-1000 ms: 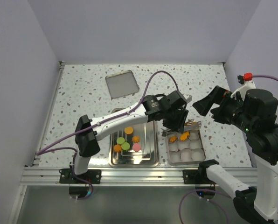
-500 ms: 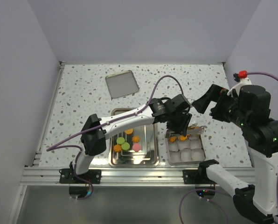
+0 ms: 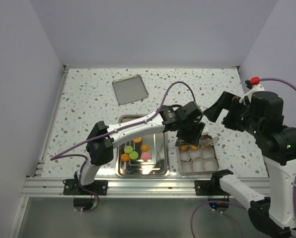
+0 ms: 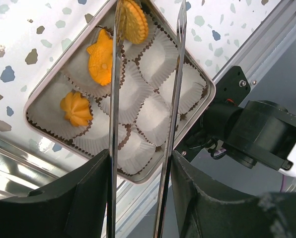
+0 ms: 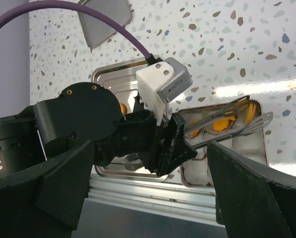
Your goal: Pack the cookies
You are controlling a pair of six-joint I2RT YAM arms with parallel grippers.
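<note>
My left gripper [image 3: 193,135] is shut on metal tongs [image 4: 113,124] and holds them over the square tin [image 3: 216,157]. The tongs' blades stand apart. A round orange cookie [image 4: 134,21] stands on edge against the left blade, in a far corner liner. An orange fish-shaped cookie [image 4: 101,62] and an orange flower-shaped cookie [image 4: 76,109] lie in other liners. More cookies lie on the steel tray [image 3: 158,168]: orange [image 3: 137,138], green [image 3: 133,155] and pink [image 3: 145,156]. My right gripper [image 3: 217,111] is open and empty, held high to the right of the tin.
The tin's lid [image 3: 130,89] lies at the back of the speckled table. The tray and the tin sit side by side near the front rail [image 3: 138,187]. Several white liners [image 4: 153,119] in the tin hold nothing.
My left gripper has moved a little lower with the tongs, over the tin. The right arm has shifted slightly.
</note>
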